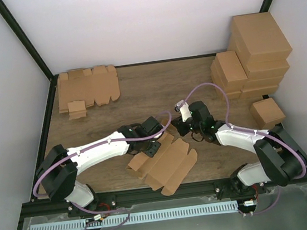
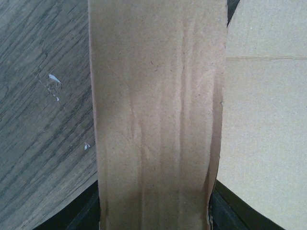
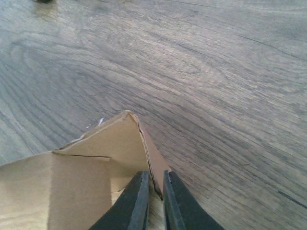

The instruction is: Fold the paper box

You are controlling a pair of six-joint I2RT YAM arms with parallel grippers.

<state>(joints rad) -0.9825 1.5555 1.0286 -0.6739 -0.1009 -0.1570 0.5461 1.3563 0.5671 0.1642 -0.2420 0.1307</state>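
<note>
Brown panel of the paper box point(image 2: 156, 115), raised off the table point(image 1: 156, 92), blocks the left gripper point(image 1: 155, 146) camera (whether it grips, I cannot tell), the right gripper point(image 3: 154, 199) pinched narrowly on a raised flap, flat blanks point(image 1: 86, 89) far-left, stacked cartons point(image 1: 255, 52) far-right.

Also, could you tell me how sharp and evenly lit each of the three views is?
Top external view: sharp and evenly lit, with soft shadows around the paper box. Left wrist view: the box is so close it looks slightly soft, with a dark shadow band down its right side. Right wrist view: table grain fairly crisp, pale sheen toward the top.
</note>
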